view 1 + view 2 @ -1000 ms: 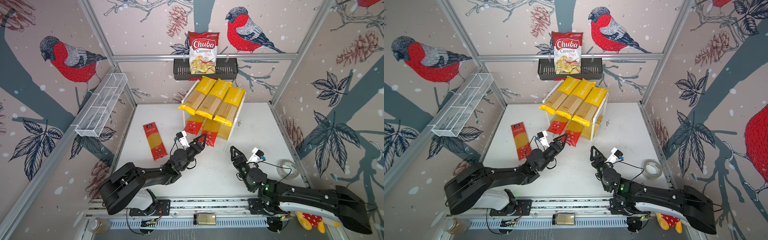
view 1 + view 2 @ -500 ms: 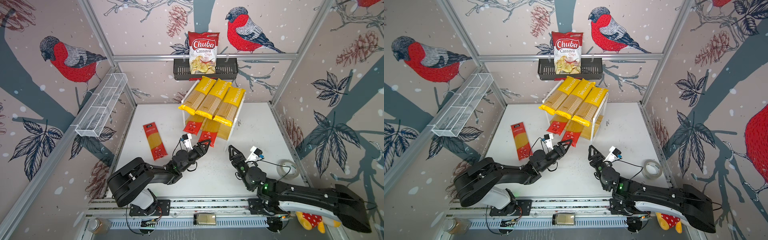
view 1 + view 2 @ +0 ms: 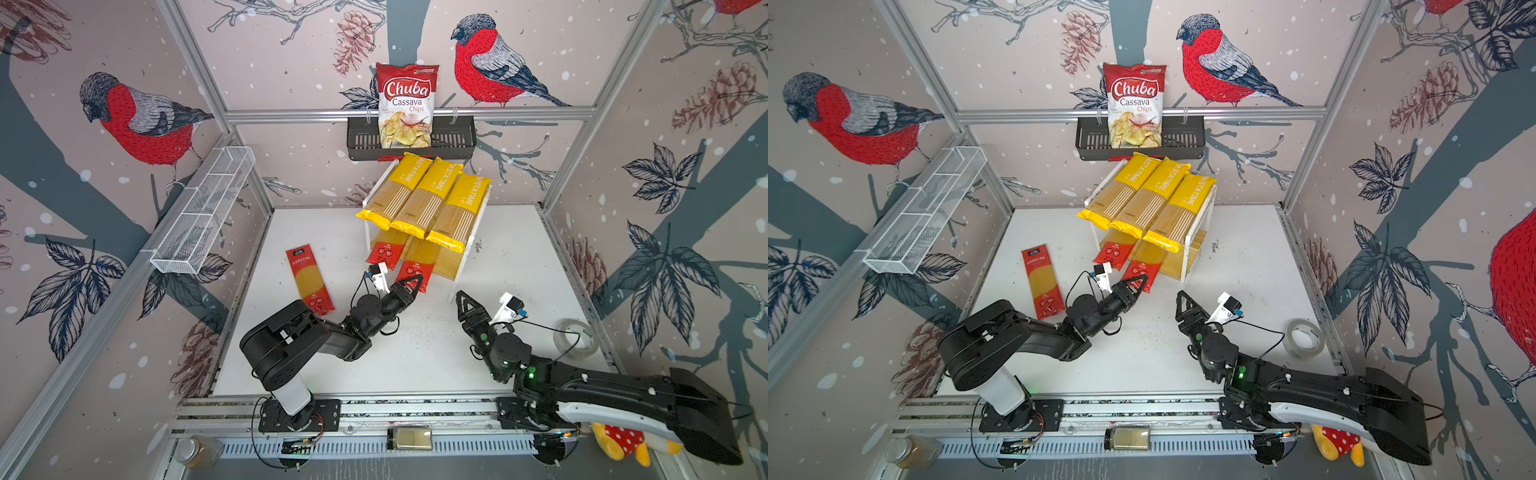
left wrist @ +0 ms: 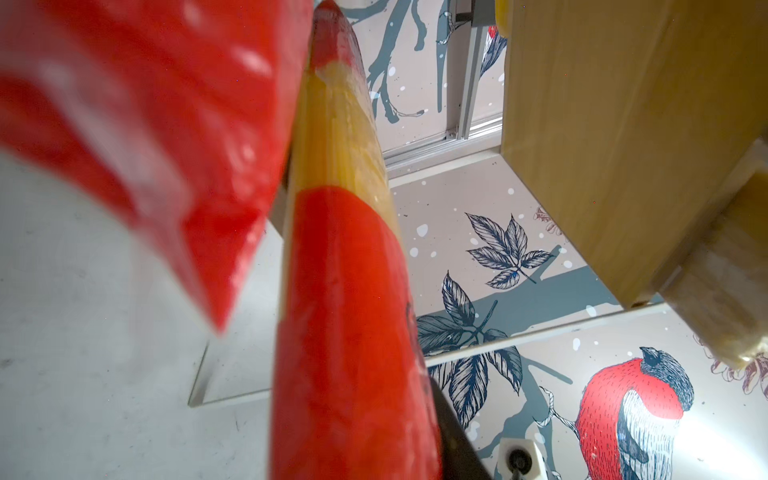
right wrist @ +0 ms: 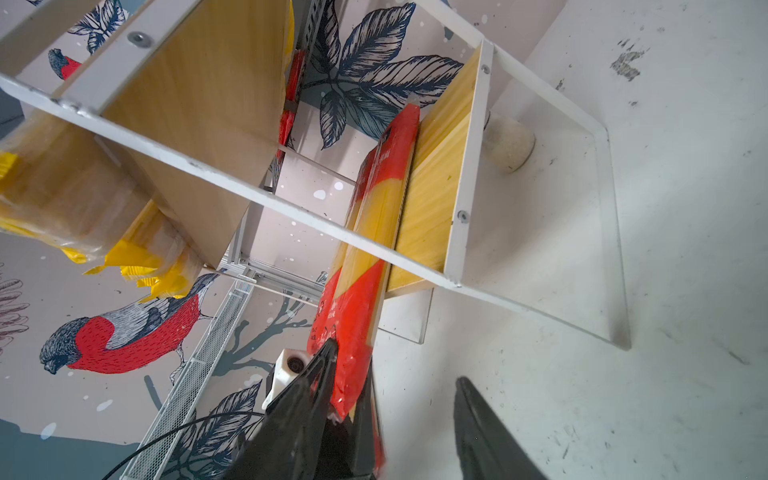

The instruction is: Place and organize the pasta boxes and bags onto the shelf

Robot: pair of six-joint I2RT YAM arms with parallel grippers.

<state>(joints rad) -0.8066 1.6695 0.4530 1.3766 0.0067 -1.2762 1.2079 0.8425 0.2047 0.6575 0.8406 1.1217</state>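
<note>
**Pasta packs (image 3: 422, 208) mostly shelved, one waiting on the table (image 3: 519, 266)**

Three yellow bags (image 3: 1150, 203) lie side by side across the upper board of the shelf (image 3: 467, 257), with their near ends overhanging its front edge. Below them, two red packs rest on the lower board and also stick out forward: the left red pack (image 3: 384, 253) and, just beside it, the right red pack (image 3: 411, 270).

The left gripper (image 3: 413, 281) has its jaws pinched on the near end of the right red pack. The right wrist view shows a black finger (image 5: 322, 370) in front of the pack, but it is the right gripper's own and does not touch it. By my reading, this pack is being slid in or straightened.

The last red pack (image 3: 309, 280) lies flat on the table, well apart from the shelf, so one placement is left, plus any tidying. The right gripper (image 3: 460, 296) hovers near the shelf's front foot, jaws apart and holding nothing.

The far ends of both lower packs are hidden under the yellow bags, so how deep they sit cannot be told. The left wrist view is blurred at close range and shows only one finger, so how firm the grip is stays unclear.
</note>
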